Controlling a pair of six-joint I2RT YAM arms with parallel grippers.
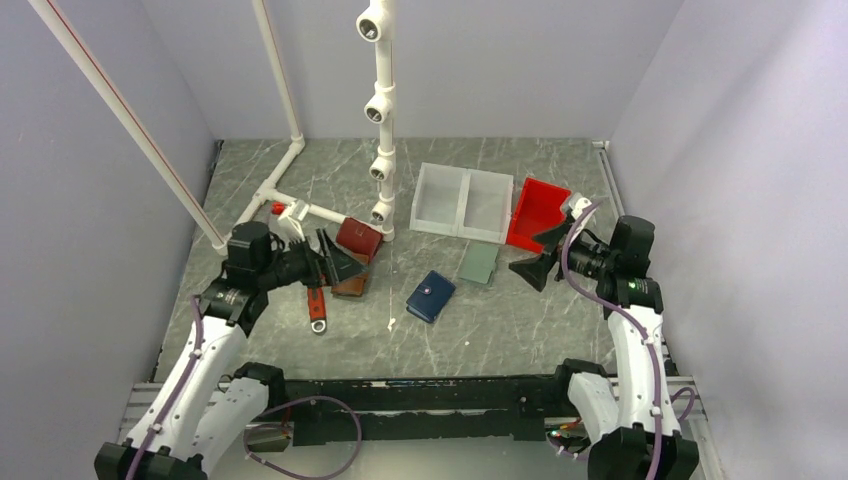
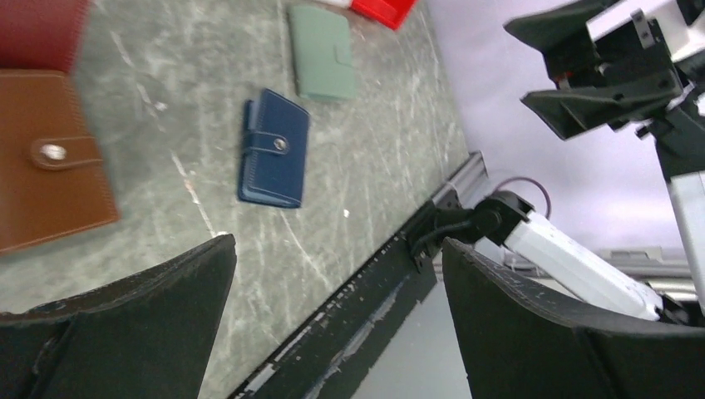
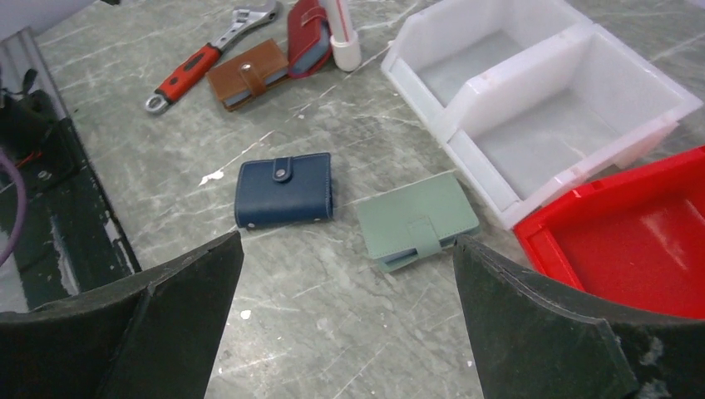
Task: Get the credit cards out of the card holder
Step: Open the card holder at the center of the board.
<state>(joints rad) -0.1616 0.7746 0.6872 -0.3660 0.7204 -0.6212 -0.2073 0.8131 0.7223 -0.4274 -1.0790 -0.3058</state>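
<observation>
Nearest the overhead camera are my 2 arm bases at the near edge of the worktop. Between them and a little further in lies the card holder (image 1: pixel 431 296), navy, folded shut, about midway along that edge. Its long axis runs slantwise, from near-left to far-right. My left claw (image 1: pixel 340 263) hangs to its left and my right claw (image 1: pixel 536 256) to its right. Both are spread and grasping nothing, and neither is clearly the nearer.

From my left wrist, the 2 fingers (image 2: pixel 125 324) stand wide apart and bare. The card holder (image 2: pixel 274 150) lies ahead on the marble, apart from me, its strap snapped across. A brown wallet (image 2: pixel 50 191) lies at the left, and a green wallet (image 2: pixel 322 51) beyond the holder.

From my right wrist, that claw (image 3: pixel 347 245) is also released. The card holder (image 3: pixel 284 189) sits just ahead and slightly left, stud facing up, with the green wallet (image 3: pixel 418 220) just beside it towards the white bin (image 3: pixel 540 108).

No credit cards show in any view, so I judge the snap must be undone first. This wrist looks squarest onto it.
</observation>
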